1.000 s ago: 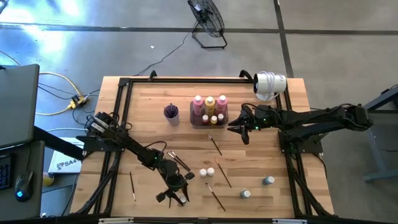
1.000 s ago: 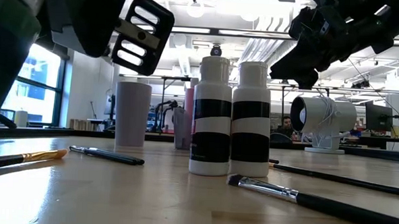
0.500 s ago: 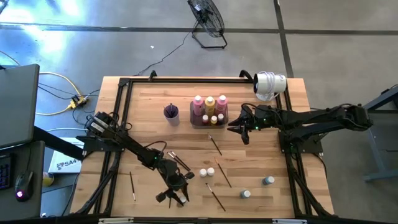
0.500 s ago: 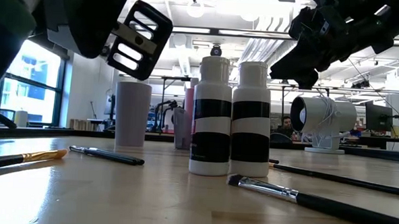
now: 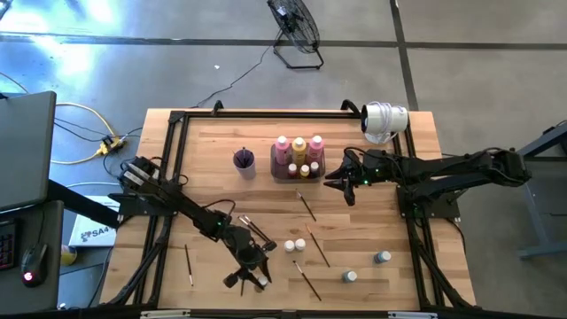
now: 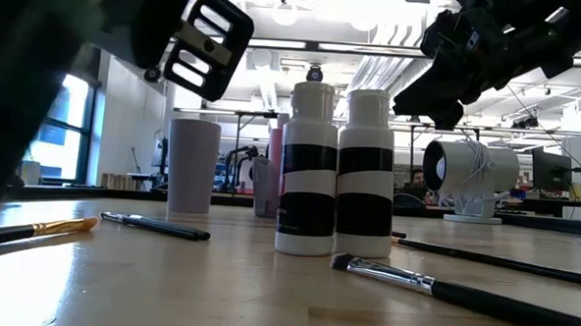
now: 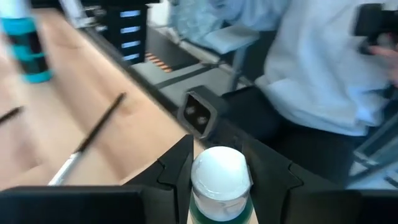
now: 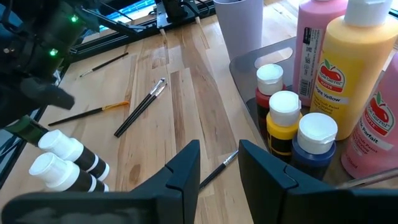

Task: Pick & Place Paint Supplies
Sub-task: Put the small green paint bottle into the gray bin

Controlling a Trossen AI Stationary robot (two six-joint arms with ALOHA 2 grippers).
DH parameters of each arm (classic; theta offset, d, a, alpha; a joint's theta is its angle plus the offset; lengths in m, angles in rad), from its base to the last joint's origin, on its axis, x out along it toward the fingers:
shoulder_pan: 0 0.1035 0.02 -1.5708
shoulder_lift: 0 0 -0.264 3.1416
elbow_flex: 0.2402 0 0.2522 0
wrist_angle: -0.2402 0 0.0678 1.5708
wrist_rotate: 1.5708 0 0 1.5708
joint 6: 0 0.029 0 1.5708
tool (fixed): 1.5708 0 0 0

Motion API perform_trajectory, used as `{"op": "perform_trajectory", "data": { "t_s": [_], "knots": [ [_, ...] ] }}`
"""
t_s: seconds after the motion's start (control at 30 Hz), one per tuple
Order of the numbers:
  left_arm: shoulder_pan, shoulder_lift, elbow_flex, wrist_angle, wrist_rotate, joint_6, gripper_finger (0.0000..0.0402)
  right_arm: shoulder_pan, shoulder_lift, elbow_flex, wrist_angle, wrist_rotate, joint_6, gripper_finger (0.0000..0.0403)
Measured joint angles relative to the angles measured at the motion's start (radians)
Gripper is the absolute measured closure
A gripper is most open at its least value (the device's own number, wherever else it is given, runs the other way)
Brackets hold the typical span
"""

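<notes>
The left gripper [image 5: 248, 276] is hovering over the near edge of the wooden table [image 5: 213, 142], and its fingers [image 7: 177, 171] are gripping a small white-capped bottle [image 7: 219, 186] with a green band, holding it upright between them. Behind it in the left wrist view, a person in a pale blue top [image 7: 323, 68] is sitting just past the table's edge, and a blue-banded bottle [image 7: 25, 43] and a thin brush [image 7: 87, 140] are resting on the wood.

The right gripper [image 5: 341, 183] is hanging just beside the right end of the dark grey tray [image 8: 249, 62], its fingers [image 8: 180, 177] standing slightly apart with nothing between them. In the tray, three tall bottles are standing: a pink one [image 8: 317, 43], a yellow-orange one [image 8: 351, 68] reading "Apple Barrel" and "Yellow", and another pink one [image 8: 376, 146] reading "Parfait". Three tiny white-capped bottles [image 8: 286, 118] are sitting in front of them, coloured red, yellow and blue. A purple cup [image 5: 244, 160] is standing to the left of the tray.

Two white-capped, black-banded bottles [image 5: 294, 245] are standing touching near the table's middle, with dark-handled paintbrushes [image 5: 306, 206] lying scattered around them. Two more small bottles [image 5: 365, 267] are standing toward the near right corner.
</notes>
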Motion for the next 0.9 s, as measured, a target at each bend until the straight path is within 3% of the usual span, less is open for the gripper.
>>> {"op": "perform_trajectory", "data": {
  "t_s": [0.2, 0.5, 0.77, 0.9],
  "knots": [
    [0.0, -0.073, 0.0, -0.15, -0.175, 0.0, 0.0282, 0.0, 0.0, 0.0, 0.0, -0.004, 0.0, 0.0302],
    [0.001, -0.198, 0.0, -0.254, -0.312, 0.0, 0.0281, 0.0, 0.0, 0.0, -0.006, -0.004, 0.0, 0.0302],
    [0.001, -0.303, 0.0, -0.358, -0.638, 0.029, 0.0285, 0.0, 0.0, 0.0, -0.007, -0.024, 0.0, 0.0302],
    [0.001, -0.361, 0.0, -0.36, -0.723, 0.061, 0.0286, 0.0, 0.0, 0.0, -0.007, -0.033, 0.0, 0.0302]
  ]
}}
